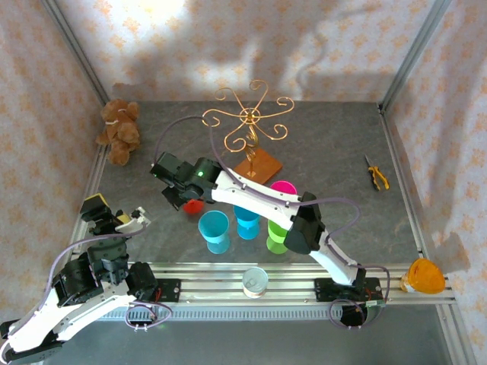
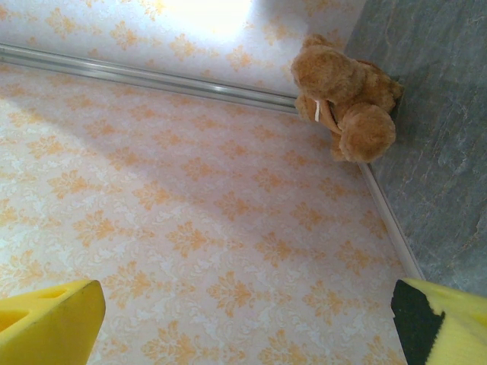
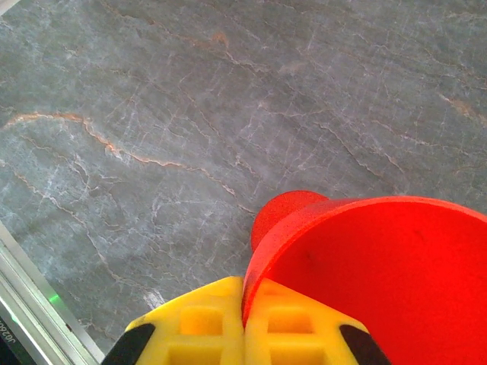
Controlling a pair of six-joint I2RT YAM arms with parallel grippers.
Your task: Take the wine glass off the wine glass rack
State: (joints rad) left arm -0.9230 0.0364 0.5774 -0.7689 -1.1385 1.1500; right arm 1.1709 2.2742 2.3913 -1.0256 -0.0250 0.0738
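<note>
My right gripper (image 3: pixel 245 300) is clenched on the rim of the red wine glass (image 3: pixel 380 281), with its round foot just ahead of my fingers over the grey table (image 3: pixel 152 114). The wine glass rack (image 1: pixel 251 118) stands apart, off to one side and farther back. My left gripper (image 2: pixel 243 319) is spread wide, with a teddy bear (image 2: pixel 346 99) far ahead of it.

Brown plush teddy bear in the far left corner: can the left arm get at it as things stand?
Probably yes, at a stretch. The left gripper is open and empty, and bare grey table lies between it and the brown plush teddy bear.
</note>
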